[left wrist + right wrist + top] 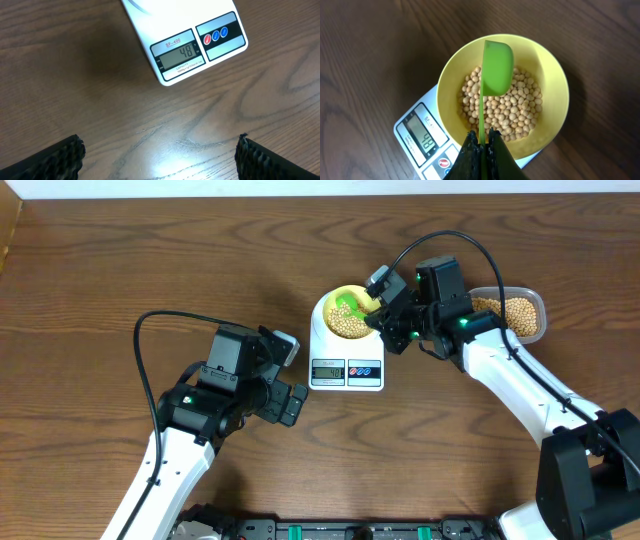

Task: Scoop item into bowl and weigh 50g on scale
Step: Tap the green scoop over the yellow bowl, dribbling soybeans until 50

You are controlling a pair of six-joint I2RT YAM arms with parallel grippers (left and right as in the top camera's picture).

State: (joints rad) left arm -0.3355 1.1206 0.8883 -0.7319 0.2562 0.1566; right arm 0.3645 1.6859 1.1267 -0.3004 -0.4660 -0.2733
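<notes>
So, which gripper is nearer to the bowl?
Right. The right gripper is just beside the bowl, shut on a green scoop that reaches over the beans. The left gripper is open above the table, to the left of the scale, apart from the bowl.

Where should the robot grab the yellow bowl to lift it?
By the rim of the bowl, coming straight down, one finger inside and one outside. It sits upright holding loose beans, so it should probably stay level. The open left claw is free; choose rim away from the green scoop.
</notes>
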